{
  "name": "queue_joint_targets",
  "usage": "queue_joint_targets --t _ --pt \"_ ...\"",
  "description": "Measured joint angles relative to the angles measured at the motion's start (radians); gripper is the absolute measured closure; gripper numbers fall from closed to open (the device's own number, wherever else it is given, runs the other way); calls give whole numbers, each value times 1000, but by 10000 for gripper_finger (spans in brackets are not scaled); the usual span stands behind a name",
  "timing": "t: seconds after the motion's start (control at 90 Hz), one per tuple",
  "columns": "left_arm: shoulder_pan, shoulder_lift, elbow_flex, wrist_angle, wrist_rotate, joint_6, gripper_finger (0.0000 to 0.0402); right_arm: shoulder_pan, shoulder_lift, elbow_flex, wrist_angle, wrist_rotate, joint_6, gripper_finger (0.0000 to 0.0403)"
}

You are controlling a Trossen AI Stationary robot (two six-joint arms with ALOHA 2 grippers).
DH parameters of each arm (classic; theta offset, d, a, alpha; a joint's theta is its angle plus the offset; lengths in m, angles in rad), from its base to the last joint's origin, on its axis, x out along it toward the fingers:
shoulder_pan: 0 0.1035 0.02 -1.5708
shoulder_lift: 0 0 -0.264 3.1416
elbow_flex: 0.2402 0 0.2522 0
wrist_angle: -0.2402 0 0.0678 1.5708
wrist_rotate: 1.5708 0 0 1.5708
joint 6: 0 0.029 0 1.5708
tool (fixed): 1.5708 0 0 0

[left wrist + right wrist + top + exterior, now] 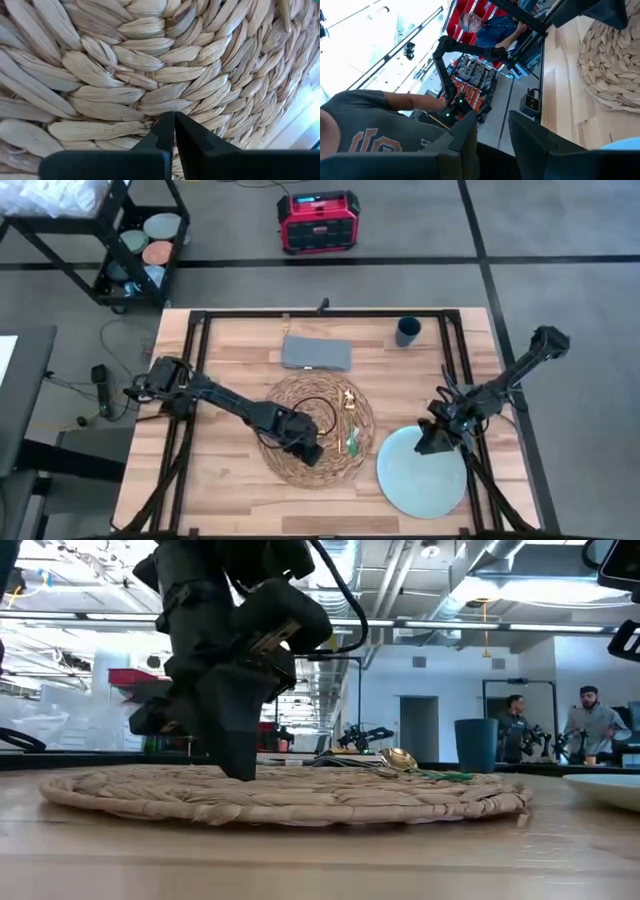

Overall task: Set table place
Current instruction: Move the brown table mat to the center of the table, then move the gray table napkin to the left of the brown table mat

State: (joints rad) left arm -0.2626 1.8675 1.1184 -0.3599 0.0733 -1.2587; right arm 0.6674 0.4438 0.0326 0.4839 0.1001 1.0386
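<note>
Centrally, round woven straw placemat (318,427); left pincer (311,453) clenched, pressed upon it

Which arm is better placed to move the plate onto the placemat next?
Right. The right gripper sits at the plate rim, while the left gripper is shut, pressed down on the woven placemat.

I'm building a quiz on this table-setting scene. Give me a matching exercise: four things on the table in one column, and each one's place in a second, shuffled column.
Things:
1. napkin
2. cup
3. plate
4. cutlery

Places:
A. on the right part of the placemat
B. at the table's near right, beside the placemat
C. beyond the placemat, far middle
D. far right of the table

Pairs: 1-C, 2-D, 3-B, 4-A
</note>
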Motion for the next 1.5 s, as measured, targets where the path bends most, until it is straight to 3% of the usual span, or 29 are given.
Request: queue_joint_targets --t 0.156,0.278,0.411,0.489,0.556,0.667,0.778,0.944,1.056,1.211,1.5 --pt "-8 -9 24 18 -21 -15 401 0 0 0 -1 -20 -3 301" --pt "10 -59 132 1 -41 94 401 0 0 0 -2 -25 -3 301" --pt "118 -90 272 -190 -151 473 401 -3 0 0 12 -25 -46 301" --pt "232 -93 358 -343 -261 721 402 -10 0 0 20 -26 -51 301" --pt "362 -96 407 -454 -281 935 402 -23 0 0 23 -26 -51 301" --pt "582 -91 413 -499 -211 1201 402 -46 0 0 28 -25 -44 301" --pt "786 -92 428 -478 -65 1394 394 -81 0 0 28 -24 -34 301" --pt "994 -74 429 -364 105 1604 357 -143 1 0 26 -24 -12 300" --pt "1047 -26 440 -374 138 1653 329 -175 1 0 26 -24 -7 300" --pt "1042 72 461 -459 139 1796 301 -210 1 0 26 -24 9 300" --pt "1008 247 569 -614 139 1930 290 -245 1 0 26 -25 17 300"
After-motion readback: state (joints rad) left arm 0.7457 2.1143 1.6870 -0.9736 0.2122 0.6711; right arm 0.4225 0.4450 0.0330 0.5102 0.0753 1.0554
